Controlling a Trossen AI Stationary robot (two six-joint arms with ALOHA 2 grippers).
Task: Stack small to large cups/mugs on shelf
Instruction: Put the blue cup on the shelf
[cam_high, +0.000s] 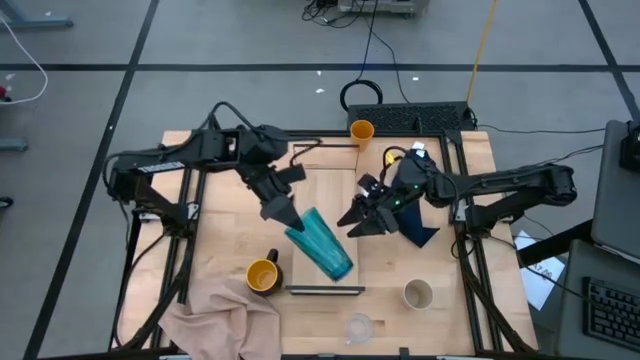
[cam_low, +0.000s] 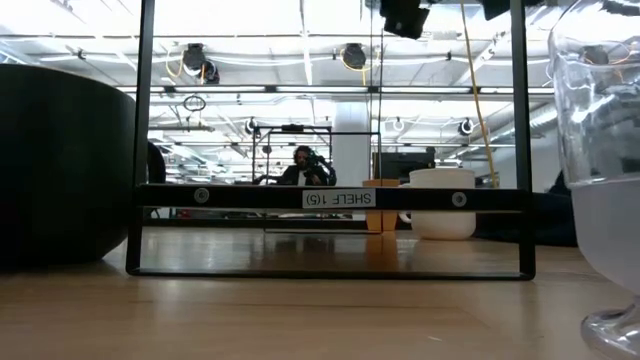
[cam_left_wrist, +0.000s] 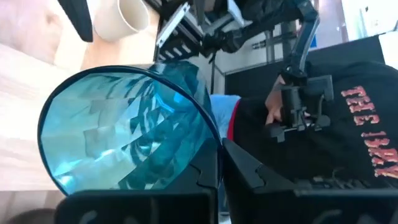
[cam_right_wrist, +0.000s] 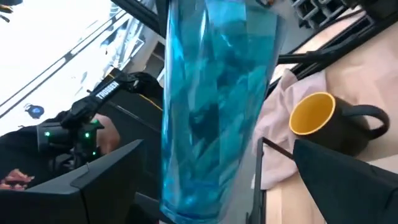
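Gripping the tall teal tumbler (cam_high: 322, 243) at its rim, the left gripper (cam_high: 284, 214) has its jaws pinched tight on the wall of the cup, one finger inside the mouth and one outside, as the left wrist view shows with the wide blue opening (cam_left_wrist: 124, 130) right above the dark fingers. The tumbler is tilted over the shelf (cam_high: 345, 205), its mouth toward the left gripper and its base toward the near short end with the dark rail; whether the base touches the board cannot be told. The right gripper (cam_high: 362, 218) is just beside the tumbler on the other side, its jaws spread as wide as they go, and in the right wrist view the tumbler's body (cam_right_wrist: 214, 106) stands between its two dark fingers without either finger clearly touching it. On the tabletop (cam_high: 230, 215) the dark mug (cam_high: 263, 275) with the yellow inside sits left of the shelf's near end, beside a crumpled pinkish cloth (cam_high: 220, 310). The beige cup (cam_high: 418, 294) stands to the right of that end, and the tiny clear glass (cam_high: 359, 327) is near the front edge of the tabletop, large and close at the right of the low view (cam_low: 605, 170). The small orange cup (cam_high: 362, 130) stands at the far edge. The white handled mug (cam_low: 441, 203) shows in the low view behind the shelf's rail; from above it is hidden by the right arm.
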